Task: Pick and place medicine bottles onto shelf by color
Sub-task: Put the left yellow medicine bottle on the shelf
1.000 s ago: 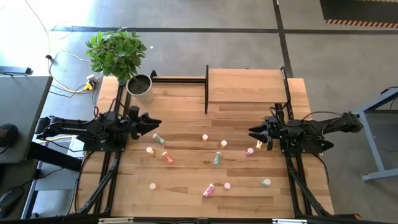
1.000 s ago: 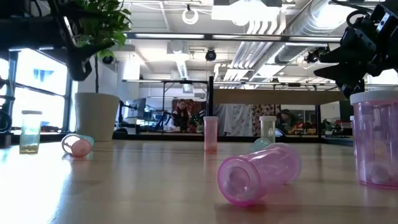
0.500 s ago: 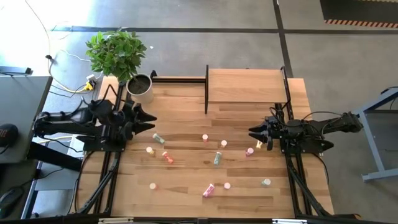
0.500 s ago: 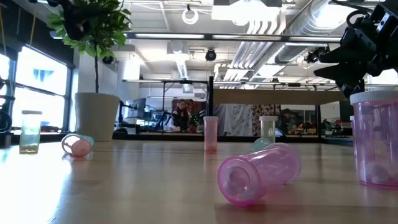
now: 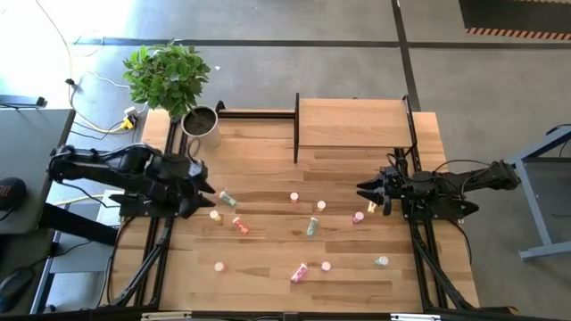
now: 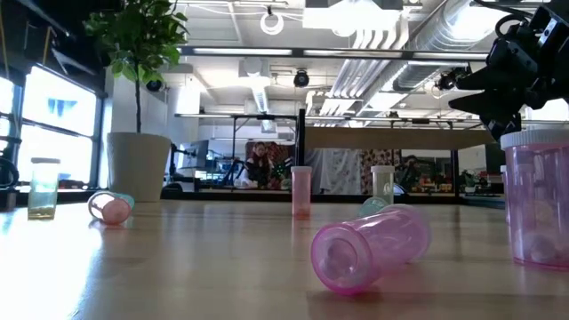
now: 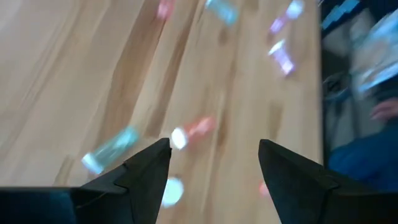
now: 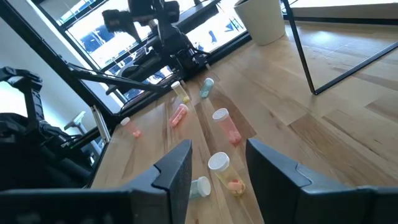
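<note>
Several small medicine bottles lie or stand scattered on the striped wooden table: a pale green one (image 5: 227,199), a yellow one (image 5: 214,215), an orange-red one (image 5: 239,225) and pink ones (image 5: 299,272) (image 6: 369,244). The shelf (image 5: 352,123) is a light-wood platform at the far edge with a black upright panel (image 5: 296,129). At the table's left my left gripper (image 5: 203,189) (image 7: 214,149) hangs open, slanting down above the green and orange-red bottles (image 7: 194,130). At the right my right gripper (image 5: 361,189) (image 8: 219,146) stands open and level, holding nothing.
A potted plant (image 5: 201,125) (image 6: 138,164) stands at the far left corner beside the shelf. Black frame rails run along both side edges of the table. Beyond the far edge the low view shows a room with people.
My left gripper has drawn back a little toward the table's left and near edges. It has tipped from nearly level to slanting down at the bottles and has shifted left in the low view. Its fingers stay open. No bottle has moved.
</note>
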Robot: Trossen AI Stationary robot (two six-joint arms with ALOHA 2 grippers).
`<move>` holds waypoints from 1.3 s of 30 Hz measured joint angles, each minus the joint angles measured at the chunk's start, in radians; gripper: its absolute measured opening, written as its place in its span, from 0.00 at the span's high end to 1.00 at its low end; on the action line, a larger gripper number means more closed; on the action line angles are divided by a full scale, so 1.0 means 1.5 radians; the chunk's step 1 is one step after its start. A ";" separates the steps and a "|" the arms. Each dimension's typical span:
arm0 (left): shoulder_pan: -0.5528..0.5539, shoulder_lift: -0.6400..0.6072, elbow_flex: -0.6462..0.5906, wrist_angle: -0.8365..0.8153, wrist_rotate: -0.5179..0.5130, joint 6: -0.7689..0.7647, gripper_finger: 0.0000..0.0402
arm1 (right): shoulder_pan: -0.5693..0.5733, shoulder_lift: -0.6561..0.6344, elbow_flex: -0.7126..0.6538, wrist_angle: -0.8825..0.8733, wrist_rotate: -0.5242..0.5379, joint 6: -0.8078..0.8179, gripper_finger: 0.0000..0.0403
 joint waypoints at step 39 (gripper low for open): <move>-0.173 0.387 0.000 -0.034 -0.127 -0.048 0.41 | 0.000 0.002 0.000 0.000 0.000 0.000 0.65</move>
